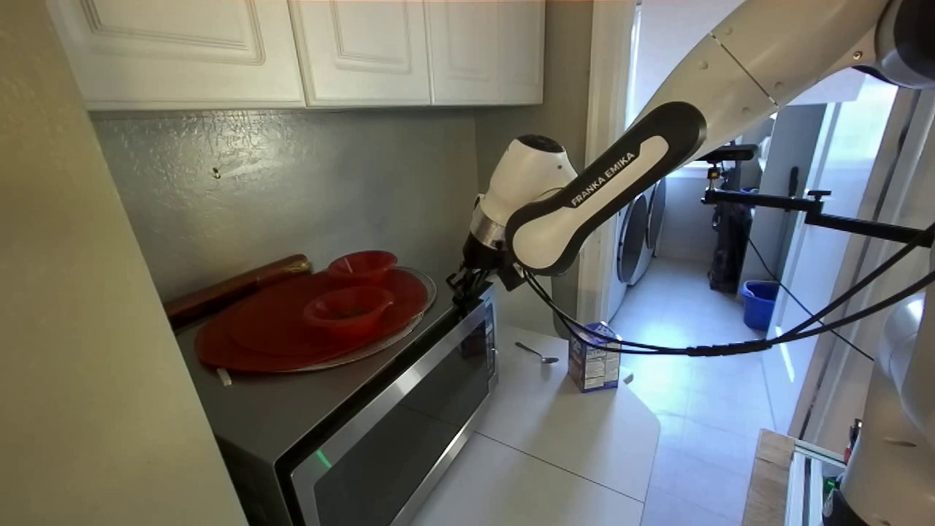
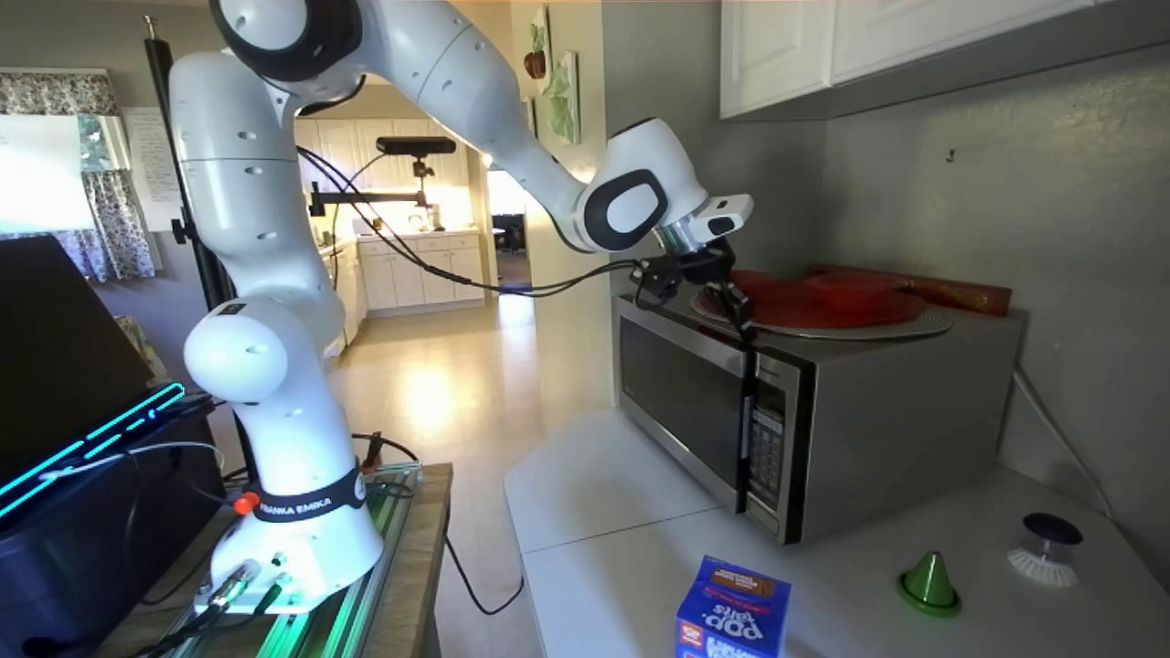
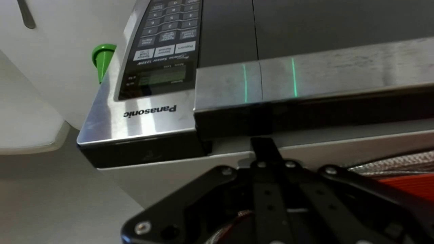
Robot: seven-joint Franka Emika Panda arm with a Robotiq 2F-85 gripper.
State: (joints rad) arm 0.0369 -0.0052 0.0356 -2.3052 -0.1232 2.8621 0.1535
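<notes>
One black two-fingered gripper [image 3: 262,139] of mine sits closed at the front top edge of the boxy silver-and-black microwave [image 2: 905,420]; I can't tell if it touches. Flared red bowls [image 1: 349,310] sit on a round red platter [image 1: 248,332] atop the microwave; farther stands a blue cardboard box [image 2: 731,617].

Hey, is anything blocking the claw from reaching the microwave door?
Nothing visible stands between them: in the wrist view, the shut claw is right at the top edge of the microwave door, though whether it touches is unclear. The red bowls sit farther back, on plates atop the Panasonic microwave, out of the way.
</notes>
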